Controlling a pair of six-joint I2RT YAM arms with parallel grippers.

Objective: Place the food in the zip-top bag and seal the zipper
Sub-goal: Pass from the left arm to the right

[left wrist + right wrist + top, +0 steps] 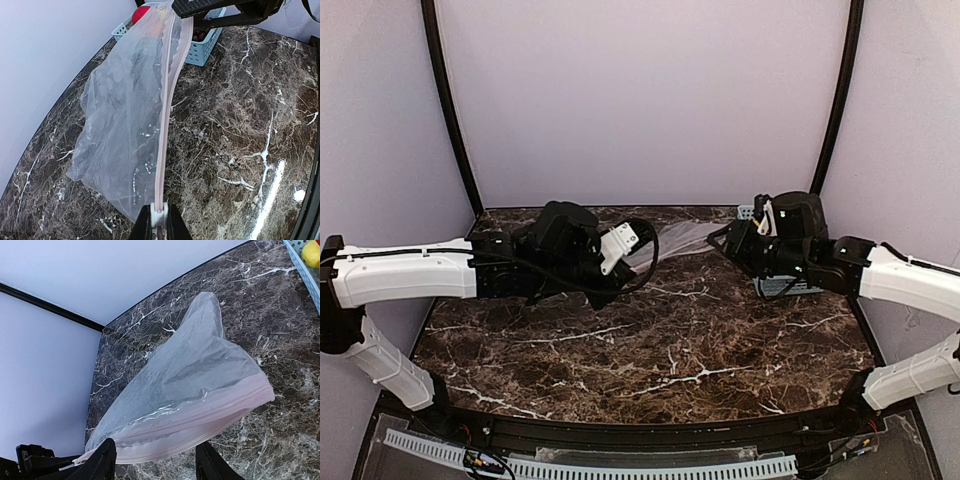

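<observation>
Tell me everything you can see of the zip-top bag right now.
The zip-top bag is clear, floppy plastic with a whitish-pink zipper along one edge. It looks empty and is stretched along that edge, its body sagging. The left gripper pinches one zipper end, and the right gripper straddles the strip, jaws apart.

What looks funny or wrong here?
The clear floppy plastic bag looks flat and empty, its whitish-pink zipper strip pinched at one end by the left tool. The round red toy apple and yellow toy fruit sit in the light-blue slatted basket, not in the bag.
</observation>
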